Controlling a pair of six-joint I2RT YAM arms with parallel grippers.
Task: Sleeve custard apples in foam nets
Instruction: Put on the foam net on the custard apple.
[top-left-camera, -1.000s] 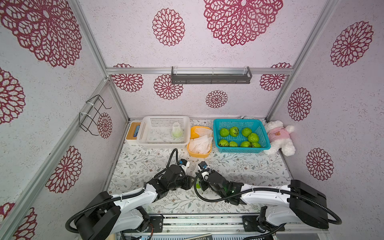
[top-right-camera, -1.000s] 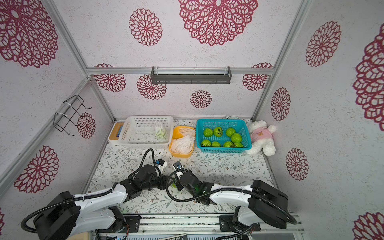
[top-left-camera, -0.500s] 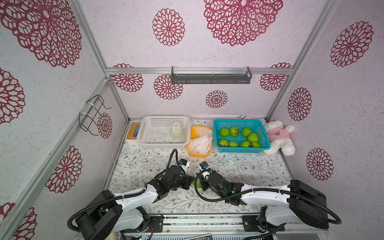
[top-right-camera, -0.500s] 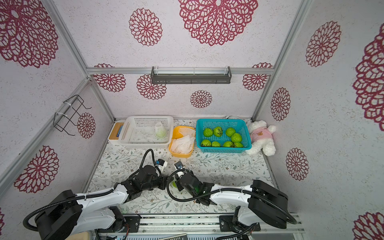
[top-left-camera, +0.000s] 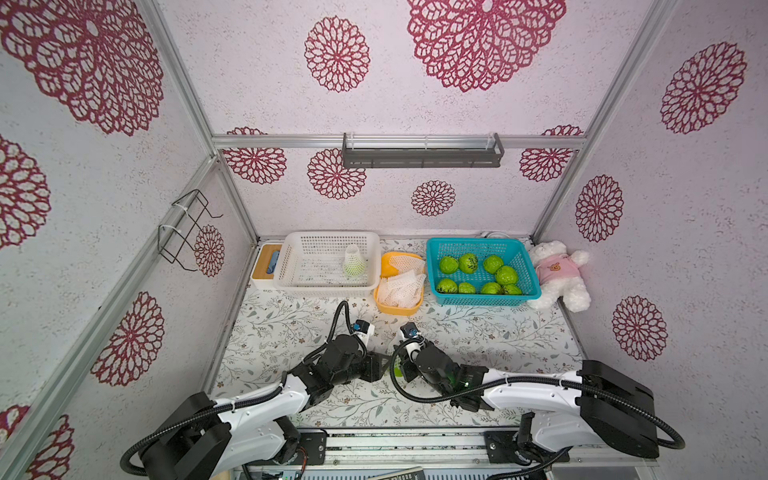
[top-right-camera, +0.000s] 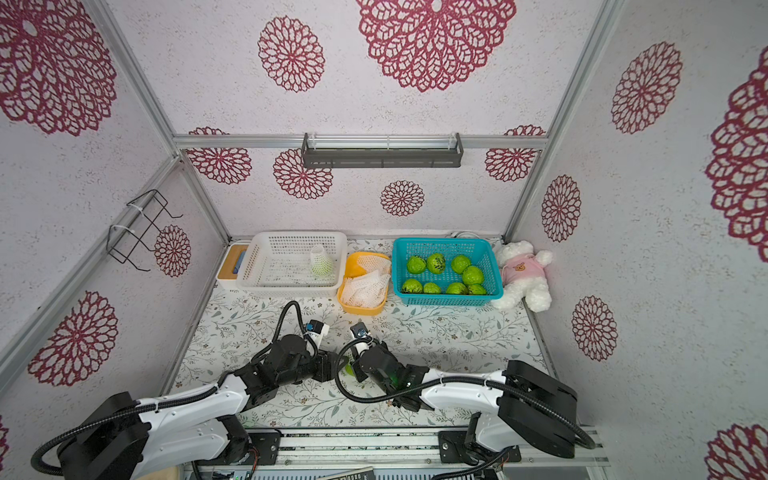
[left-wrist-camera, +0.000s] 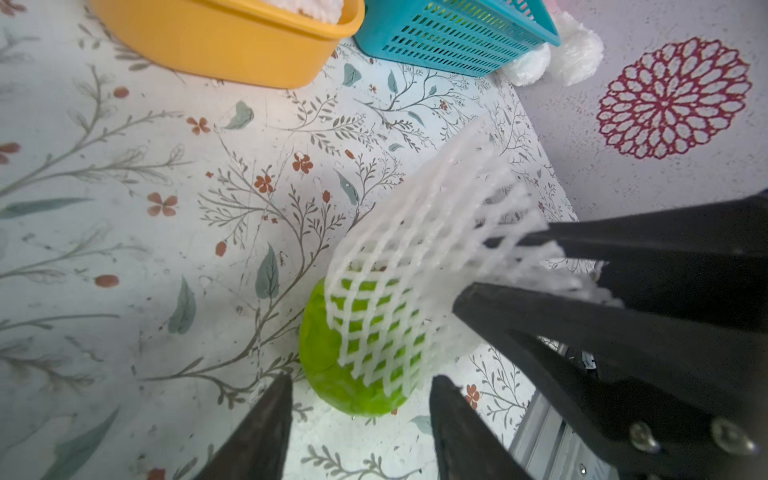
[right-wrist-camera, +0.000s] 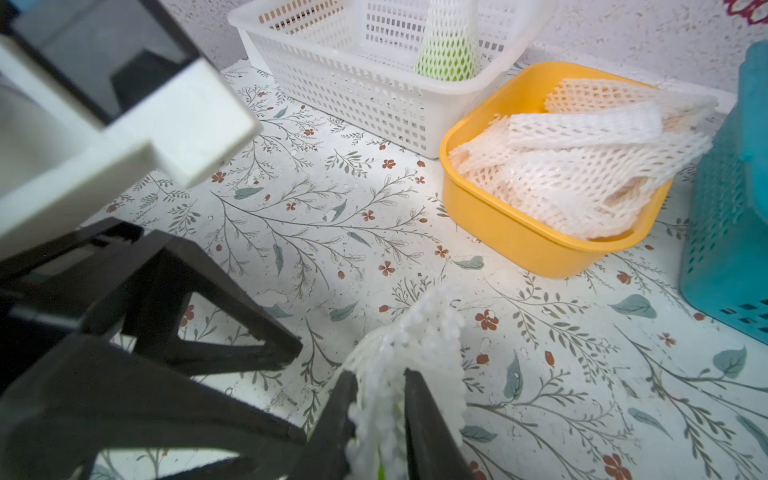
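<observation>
Lying on the near middle of the tabletop (top-left-camera: 498, 332), one custard apple (left-wrist-camera: 332, 374) sits partly inside a foam net (left-wrist-camera: 415, 249), and its bare green end pokes out of the sleeve toward the left. The left pincer (left-wrist-camera: 361, 380) is released. Its two black tips stand apart with the fruit between them, one just beside each flank, though whether either tip touches the skin cannot be told. The right pincer (right-wrist-camera: 380, 376) is clenched on the net's free end. The white mesh is bunched flat between its fingers and fans out beyond them, so the sleeve stretches from the fruit to that pincer. In both top views the two pincers come nearly tip to tip, one from the left and one from the right, and only a sliver of green shows between them.

At the far right stands a teal basket (top-left-camera: 482, 245) holding loose custard apples (top-left-camera: 468, 262). Just left of it is a yellow tub (top-left-camera: 386, 259) piled with spare foam nets (top-left-camera: 401, 286). Left again is a white basket (top-left-camera: 328, 237) with one sleeved fruit (top-left-camera: 354, 262) standing upright toward its right side
</observation>
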